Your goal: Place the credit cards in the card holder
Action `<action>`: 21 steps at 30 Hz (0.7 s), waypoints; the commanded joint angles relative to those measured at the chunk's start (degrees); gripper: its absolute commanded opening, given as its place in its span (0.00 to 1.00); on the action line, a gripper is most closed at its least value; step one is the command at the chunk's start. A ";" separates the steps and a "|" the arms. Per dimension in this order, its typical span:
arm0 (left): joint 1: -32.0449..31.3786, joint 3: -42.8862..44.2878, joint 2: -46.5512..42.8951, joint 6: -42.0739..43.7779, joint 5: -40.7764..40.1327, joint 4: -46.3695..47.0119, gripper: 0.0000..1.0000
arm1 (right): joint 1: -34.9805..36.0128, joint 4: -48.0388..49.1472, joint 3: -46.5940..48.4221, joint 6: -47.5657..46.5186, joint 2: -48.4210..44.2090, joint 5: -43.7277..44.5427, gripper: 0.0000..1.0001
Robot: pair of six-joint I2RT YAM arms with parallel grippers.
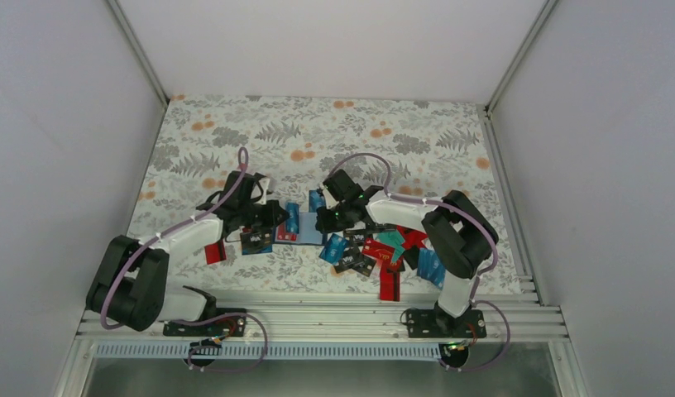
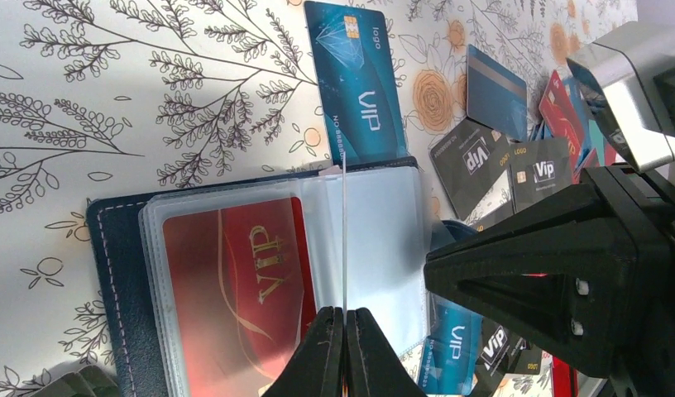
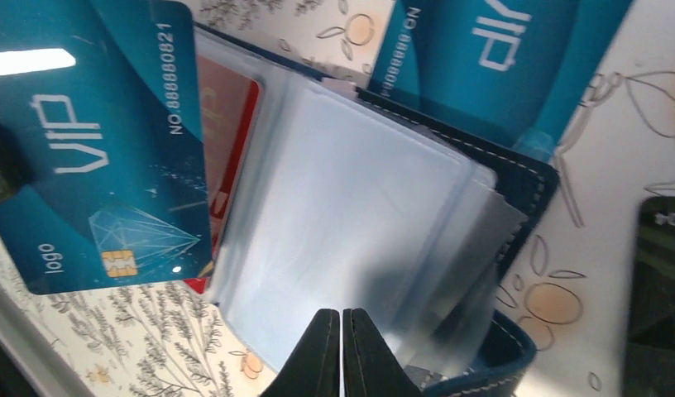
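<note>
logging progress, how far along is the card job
One red card sits sleeved in the card holder. The left gripper pinches a blue card over it; the right gripper seems to pinch a clear sleeve. Many credit cards lie loose.

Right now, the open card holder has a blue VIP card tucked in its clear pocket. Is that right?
Almost. The card tucked in the clear pocket of the open card holder is a red card, not a blue one. It does say VIP. The left wrist view shows it plainly, and blue VIP cards lie only outside the holder there.
</note>
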 commanded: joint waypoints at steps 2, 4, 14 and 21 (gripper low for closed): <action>0.23 -0.68 1.34 0.55 1.22 2.00 0.03 | -0.18 -2.69 0.35 -0.28 -0.68 4.81 0.04; 0.23 -0.63 1.74 0.69 1.23 2.37 0.02 | -0.65 -2.81 -0.06 -0.22 -0.80 5.54 0.04; 0.23 -0.95 3.65 0.38 2.58 4.54 0.02 | -1.13 -1.66 -1.99 -0.28 -0.04 4.02 0.04; 0.23 -1.94 4.33 -0.21 3.30 5.80 0.02 | -1.13 -1.02 -3.54 -0.02 0.19 3.68 0.05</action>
